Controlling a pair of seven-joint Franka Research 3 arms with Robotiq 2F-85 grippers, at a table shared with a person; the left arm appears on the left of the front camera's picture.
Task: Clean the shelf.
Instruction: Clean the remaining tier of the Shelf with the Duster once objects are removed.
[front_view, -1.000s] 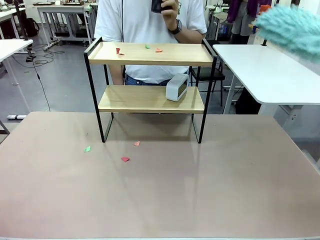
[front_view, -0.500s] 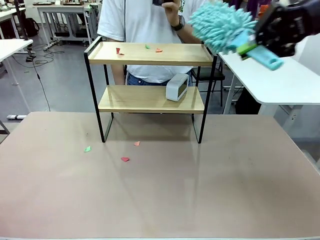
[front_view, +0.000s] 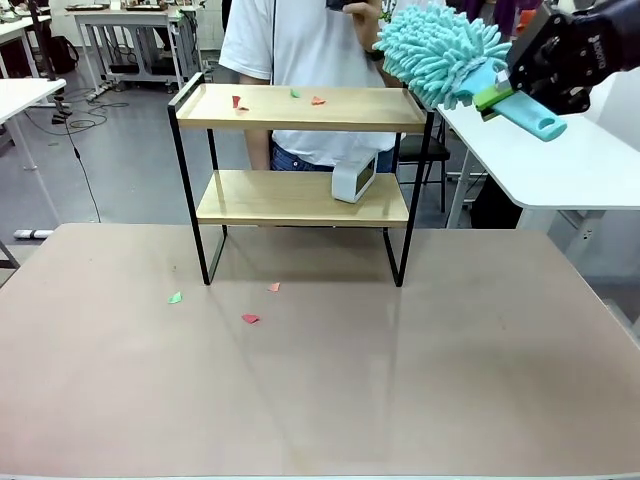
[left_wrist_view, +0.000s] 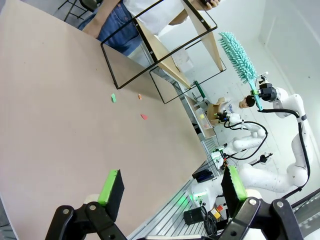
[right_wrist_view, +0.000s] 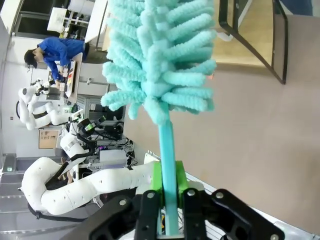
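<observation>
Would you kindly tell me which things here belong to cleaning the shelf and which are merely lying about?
Job: shelf; turquoise duster, clamped in the right gripper; paper scraps on the top board.
Lying about: small white device on the lower board; loose scraps on the table; left gripper, open and holding nothing.

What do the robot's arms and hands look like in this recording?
Both hands are black two-finger units with green pads: the left hand, and the right hand, which carries white lettering on its body. The right arm is white, in rounded segments, with a black cable alongside.
</observation>
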